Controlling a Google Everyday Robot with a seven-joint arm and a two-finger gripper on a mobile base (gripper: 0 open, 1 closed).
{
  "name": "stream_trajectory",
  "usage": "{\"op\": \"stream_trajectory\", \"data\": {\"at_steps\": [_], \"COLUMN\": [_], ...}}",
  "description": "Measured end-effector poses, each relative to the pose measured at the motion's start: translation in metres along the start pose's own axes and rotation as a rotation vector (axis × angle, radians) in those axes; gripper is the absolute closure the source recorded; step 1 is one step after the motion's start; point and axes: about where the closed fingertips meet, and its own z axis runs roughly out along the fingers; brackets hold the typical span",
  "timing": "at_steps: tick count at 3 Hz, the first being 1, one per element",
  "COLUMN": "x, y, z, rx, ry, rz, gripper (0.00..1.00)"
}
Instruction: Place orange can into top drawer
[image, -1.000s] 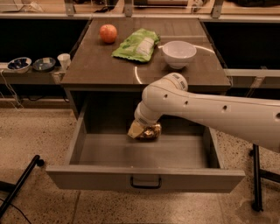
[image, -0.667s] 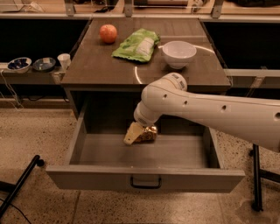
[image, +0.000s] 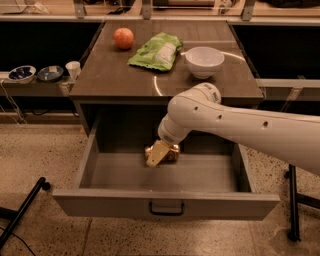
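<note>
Drawer (image: 165, 202), pulled open; can (image: 173, 152) inside, near back wall; gripper (image: 160, 154) at can, open, not gripping it; bag (image: 156, 51), print unreadable.

White arm (image: 240, 127), tan gripper (image: 159, 153) down in the grey top drawer (image: 165, 204), right by the shiny mottled-brown orange can (image: 171, 151). Up top: reddish-orange fruit (image: 123, 38), green bag (image: 156, 51), white bowl (image: 204, 61), dark brown table (image: 115, 75).

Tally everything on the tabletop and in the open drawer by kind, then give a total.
Fruit: 1, the orange fruit
Bags: 1, the green bag
Bowls: 1, the white bowl
Cans: 1, the orange can in the top drawer, with the gripper right at it
Total: 4
</note>
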Motion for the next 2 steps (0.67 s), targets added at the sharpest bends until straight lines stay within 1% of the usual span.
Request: {"op": "stream_trajectory", "data": {"at_steps": [1,2], "x": [0.029,0.047], "y": [-0.006,-0.011], "z": [-0.047,-0.073], "rx": [0.074,0.112], "ry": [-0.083,-0.160], "rz": [0.019,0.029], "gripper": [0.00,0.00]}}
